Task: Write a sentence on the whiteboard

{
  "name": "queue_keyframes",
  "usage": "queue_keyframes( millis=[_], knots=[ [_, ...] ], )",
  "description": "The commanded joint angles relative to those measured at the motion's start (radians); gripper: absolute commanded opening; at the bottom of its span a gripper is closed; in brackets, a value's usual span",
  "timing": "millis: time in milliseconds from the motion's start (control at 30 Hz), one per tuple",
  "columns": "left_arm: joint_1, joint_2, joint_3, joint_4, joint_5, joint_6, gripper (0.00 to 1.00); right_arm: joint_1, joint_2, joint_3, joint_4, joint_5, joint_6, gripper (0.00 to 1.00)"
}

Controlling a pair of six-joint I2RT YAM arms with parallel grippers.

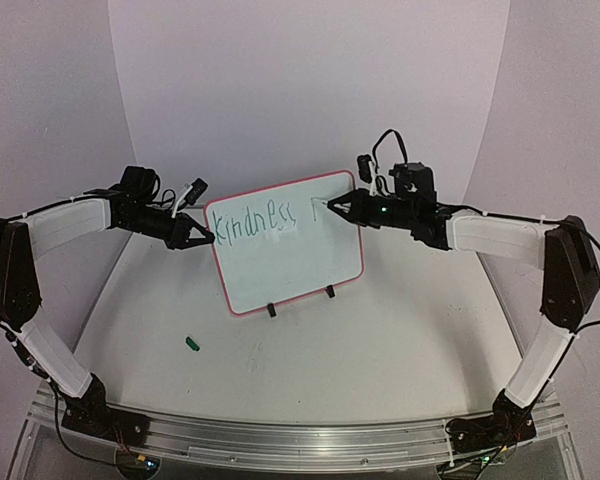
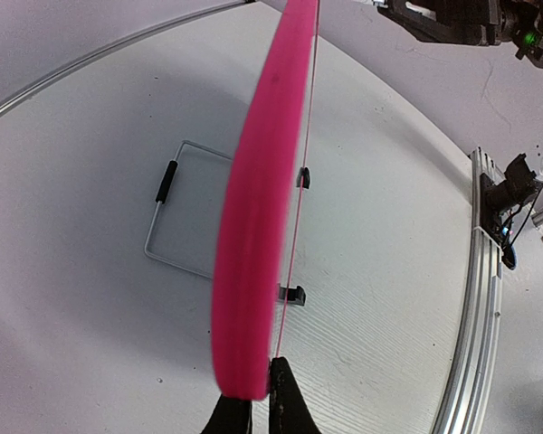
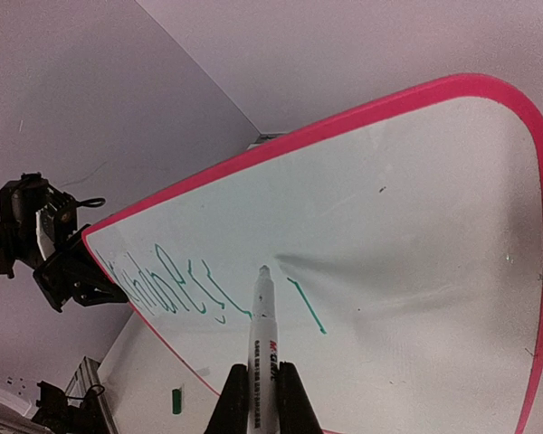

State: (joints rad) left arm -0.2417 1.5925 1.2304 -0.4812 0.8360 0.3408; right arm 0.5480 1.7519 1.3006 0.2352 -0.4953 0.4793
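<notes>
The whiteboard [image 1: 285, 262] stands upright on two black feet at the table's middle, red-framed. The sentence [image 1: 252, 222] reads "Kindness" in green along the top, with one more stroke [image 1: 314, 207] to its right. My left gripper [image 1: 209, 238] is shut on the board's left edge [image 2: 253, 271]. My right gripper [image 1: 337, 207] is shut on a white marker [image 3: 263, 353], its tip at the board face near the new stroke [image 3: 306, 306]. The lettering shows in the right wrist view [image 3: 176, 289].
A green marker cap [image 1: 192, 343] lies on the table in front of the board, left of centre; it also shows in the right wrist view [image 3: 176, 400]. A wire stand [image 2: 176, 217] props the board from behind. A metal rail [image 1: 280, 435] runs along the near edge.
</notes>
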Motion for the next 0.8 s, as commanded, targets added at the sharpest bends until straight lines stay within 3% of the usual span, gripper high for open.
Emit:
queue_keyframes(
  millis=[0, 333, 767],
  knots=[
    [-0.005, 0.004, 0.018, -0.037, -0.062, 0.031, 0.0, -0.005, 0.022, 0.042, 0.029, 0.025, -0.008, 0.0],
    [-0.007, 0.009, 0.021, -0.04, -0.063, 0.032, 0.0, -0.006, 0.043, 0.064, 0.029, 0.04, -0.01, 0.0],
    [-0.006, 0.009, 0.021, -0.039, -0.062, 0.031, 0.0, -0.006, -0.07, -0.034, 0.028, 0.052, -0.019, 0.0]
  ],
)
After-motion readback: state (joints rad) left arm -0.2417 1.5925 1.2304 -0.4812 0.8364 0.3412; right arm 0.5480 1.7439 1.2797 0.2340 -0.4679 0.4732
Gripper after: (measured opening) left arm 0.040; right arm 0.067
